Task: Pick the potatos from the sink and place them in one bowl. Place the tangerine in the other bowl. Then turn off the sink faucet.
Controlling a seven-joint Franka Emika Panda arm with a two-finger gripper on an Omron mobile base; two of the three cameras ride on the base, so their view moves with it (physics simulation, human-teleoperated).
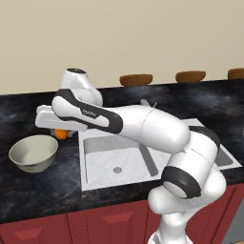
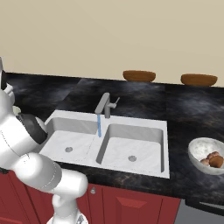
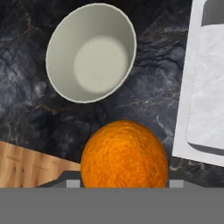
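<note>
You have the black stone counter (image 1: 57,183) under everything, with the white double sink (image 2: 151,131) set into it and water running from the grey sink faucet (image 2: 105,105). In the right base view a bowl at 3 o'clock (image 2: 196,148) already holds the potatos (image 2: 212,160). In the left base view the arm reaches toward 9 o'clock, its hand over the counter just left of the sink.

Next down in size is the pale cream-green bowl (image 3: 91,52), empty and upright on the counter. Smallest is the tangerine (image 3: 124,155), which sits hard against the gripper (image 3: 124,181) in the hand view; a sliver of it shows under the hand (image 1: 61,134) in the left base view. The claw appears to be pinching the tangerine, though the tips are hidden behind the fruit.

What matters for you: in the hand view the bowl lies at about 11 o'clock from the fruit, near but apart. I judge you must carry toward it until the tangerine sits over the bowl's middle before letting go.
</note>
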